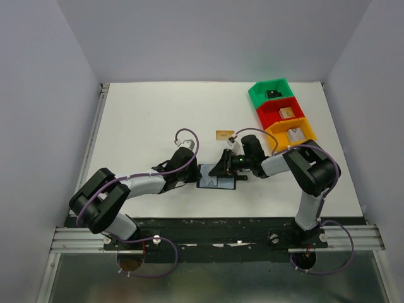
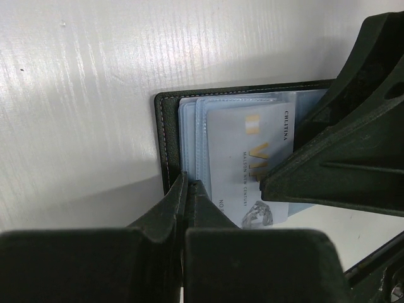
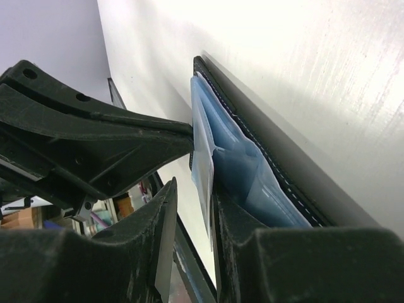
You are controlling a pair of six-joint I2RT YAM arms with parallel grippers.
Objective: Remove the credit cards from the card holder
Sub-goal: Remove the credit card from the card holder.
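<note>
Top external: card holder (image 1: 214, 182) lies open, long axis left-right.

The holder (image 1: 216, 182) at near centre is hemmed in: the left gripper (image 1: 192, 175) blocks its left end and the right gripper (image 1: 223, 169) stands over its far side, so only its near edge is open to approach. Beyond it the table (image 1: 145, 120) lies free on the left and in the middle, apart from one gold card (image 1: 223, 135). The green bin (image 1: 257, 96), red bin (image 1: 264, 113) and orange bin (image 1: 273, 133) fill the far right.
</note>
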